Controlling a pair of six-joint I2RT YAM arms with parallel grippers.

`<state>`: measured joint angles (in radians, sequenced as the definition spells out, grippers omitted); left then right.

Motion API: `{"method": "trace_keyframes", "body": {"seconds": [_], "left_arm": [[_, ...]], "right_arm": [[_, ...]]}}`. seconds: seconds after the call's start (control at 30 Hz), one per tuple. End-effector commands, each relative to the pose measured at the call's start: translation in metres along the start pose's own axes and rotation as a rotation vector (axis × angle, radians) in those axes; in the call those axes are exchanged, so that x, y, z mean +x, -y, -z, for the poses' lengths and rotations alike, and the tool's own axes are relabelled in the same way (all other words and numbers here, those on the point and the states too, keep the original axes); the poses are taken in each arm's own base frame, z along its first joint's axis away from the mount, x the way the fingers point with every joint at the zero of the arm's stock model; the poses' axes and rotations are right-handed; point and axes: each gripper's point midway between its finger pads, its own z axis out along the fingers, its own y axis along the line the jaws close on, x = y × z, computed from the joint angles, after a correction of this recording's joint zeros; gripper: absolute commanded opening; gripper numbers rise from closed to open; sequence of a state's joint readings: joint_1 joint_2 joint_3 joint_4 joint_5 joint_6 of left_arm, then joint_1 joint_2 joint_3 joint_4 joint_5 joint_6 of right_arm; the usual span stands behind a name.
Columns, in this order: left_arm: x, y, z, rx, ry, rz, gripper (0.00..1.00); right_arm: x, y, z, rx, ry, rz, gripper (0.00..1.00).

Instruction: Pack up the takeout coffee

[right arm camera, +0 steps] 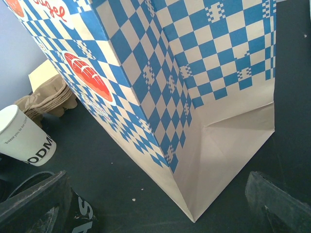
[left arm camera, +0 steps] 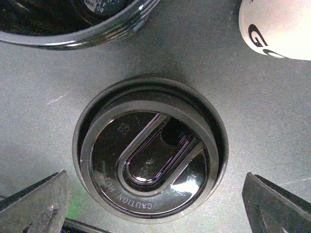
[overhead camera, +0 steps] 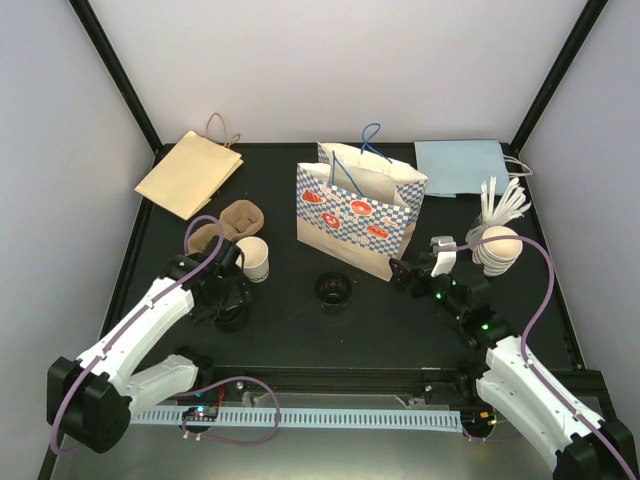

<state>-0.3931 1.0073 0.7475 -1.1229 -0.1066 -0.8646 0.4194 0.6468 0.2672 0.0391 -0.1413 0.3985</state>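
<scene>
Just near-left of the cup point(overhead camera: 255, 258), the lid point(left arm camera: 150, 150) lies flat, centred beneath the left gripper point(left arm camera: 155, 194), its jaws spread wide, gripping nothing

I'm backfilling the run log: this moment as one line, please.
left gripper: jaws open over black lid | right gripper: jaws open, facing checkered bag | white cup: upright, no lid

standing bag point(overhead camera: 360, 215) at centre of table point(overhead camera: 300, 335), black cup just before it, paper cup point(overhead camera: 254, 258) to its left, cup carrier point(overhead camera: 228, 226) behind the cup, flat bag point(overhead camera: 188, 172) back left, second flat bag point(overhead camera: 460, 165) back right.
</scene>
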Motion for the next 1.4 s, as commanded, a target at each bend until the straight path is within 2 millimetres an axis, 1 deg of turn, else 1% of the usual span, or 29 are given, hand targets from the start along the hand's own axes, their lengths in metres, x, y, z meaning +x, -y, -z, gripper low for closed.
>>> {"method": "trace_keyframes", "body": {"seconds": [0.0,0.27,0.47,0.67,0.73,0.83,1.07,1.2,1.37], "left_arm": [[0.001,-0.003,0.0,-0.014,-0.015,-0.001,0.99],[-0.002,-0.005,-0.002,-0.005,-0.014,0.004,0.87],[0.0,-0.002,-0.007,0.004,-0.035,0.002,0.86],[-0.001,0.001,-0.012,0.014,-0.048,-0.002,0.88],[0.0,0.002,-0.014,0.014,-0.058,-0.006,0.87],[0.0,0.001,-0.015,0.011,-0.06,-0.005,0.83],[-0.001,0.0,-0.014,0.006,-0.058,-0.002,0.7],[-0.002,-0.001,-0.01,0.006,-0.051,-0.001,0.69],[-0.005,-0.001,0.0,0.009,-0.036,0.007,0.69]], "right_arm": [[-0.007,-0.006,0.0,-0.027,0.033,0.015,1.0],[-0.006,-0.006,-0.002,-0.029,0.025,0.014,1.0],[-0.006,-0.007,-0.002,-0.032,0.023,0.015,1.0],[-0.006,-0.007,-0.003,-0.036,0.021,0.014,1.0],[-0.006,-0.007,-0.003,-0.036,0.02,0.014,1.0],[-0.006,-0.007,-0.003,-0.035,0.022,0.014,1.0],[-0.005,-0.007,-0.004,-0.035,0.017,0.013,1.0],[-0.005,-0.007,-0.004,-0.034,0.014,0.013,1.0],[-0.005,-0.007,-0.005,-0.037,0.013,0.013,1.0]]}}
